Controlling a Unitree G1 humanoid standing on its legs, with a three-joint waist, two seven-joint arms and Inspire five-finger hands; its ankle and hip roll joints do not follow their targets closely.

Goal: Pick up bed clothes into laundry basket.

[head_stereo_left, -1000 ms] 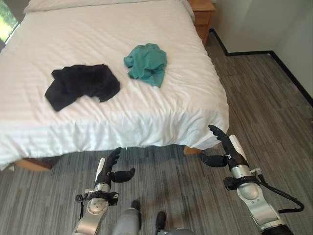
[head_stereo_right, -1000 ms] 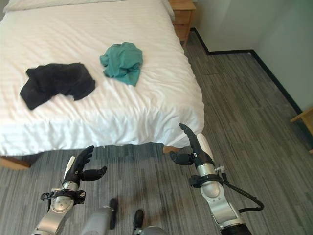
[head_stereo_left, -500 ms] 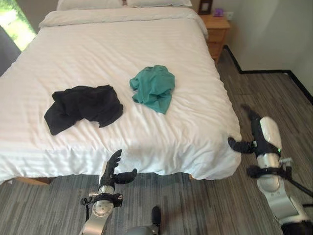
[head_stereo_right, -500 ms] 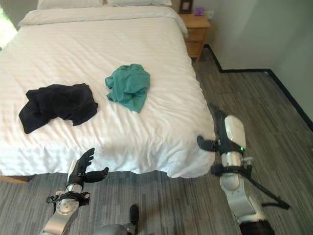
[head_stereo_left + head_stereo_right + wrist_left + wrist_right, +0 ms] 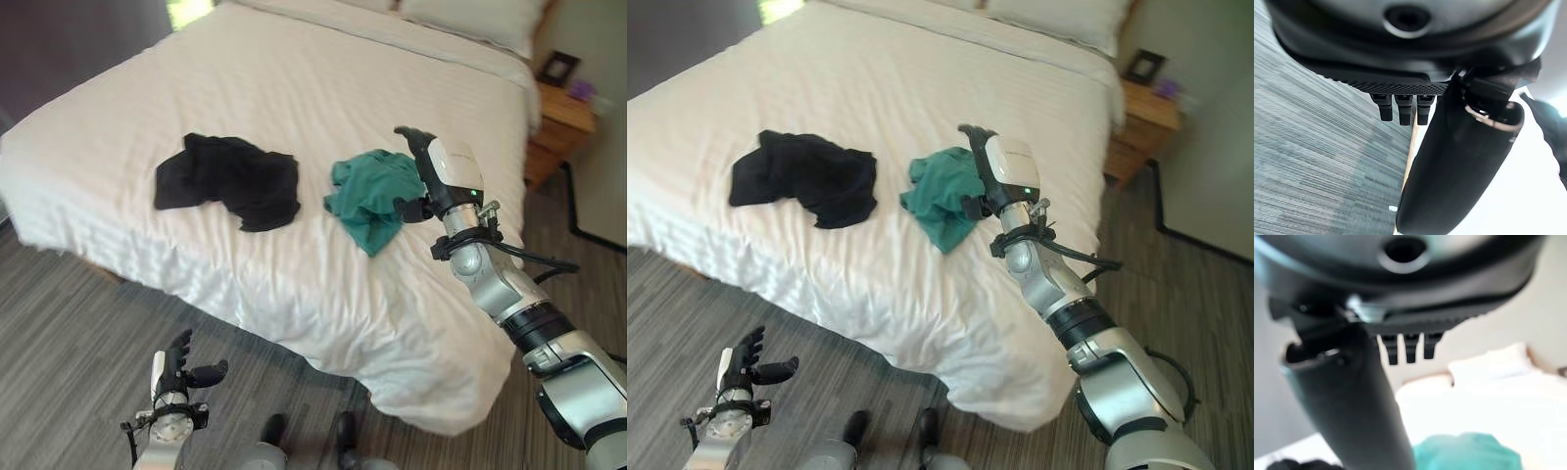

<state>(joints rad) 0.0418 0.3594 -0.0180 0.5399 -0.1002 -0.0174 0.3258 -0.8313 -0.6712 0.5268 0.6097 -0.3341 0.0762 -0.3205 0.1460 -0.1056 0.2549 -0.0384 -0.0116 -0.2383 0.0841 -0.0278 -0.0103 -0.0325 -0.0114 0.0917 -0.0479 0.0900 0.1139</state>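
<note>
A crumpled teal garment (image 5: 367,196) lies on the white bed (image 5: 196,88), right of the middle. A black garment (image 5: 233,176) lies crumpled to its left. My right hand (image 5: 431,166) hovers just above the teal garment's right edge, fingers straight and open, holding nothing; the teal cloth (image 5: 1469,453) shows beyond its fingers (image 5: 1408,346) in the right wrist view. Down over the floor at the bed's near side, my left hand (image 5: 176,364) hangs open and idle, its fingers (image 5: 1400,105) straight.
A wooden nightstand (image 5: 560,117) with a small frame on it stands at the bed's far right. Pillows (image 5: 470,15) lie at the head of the bed. Grey striped carpet (image 5: 59,333) runs around the bed's near side.
The camera has swung, so the bed now runs diagonally. My right hand rose from beside the bed's corner to over the teal garment. The left hand stays low and open.
</note>
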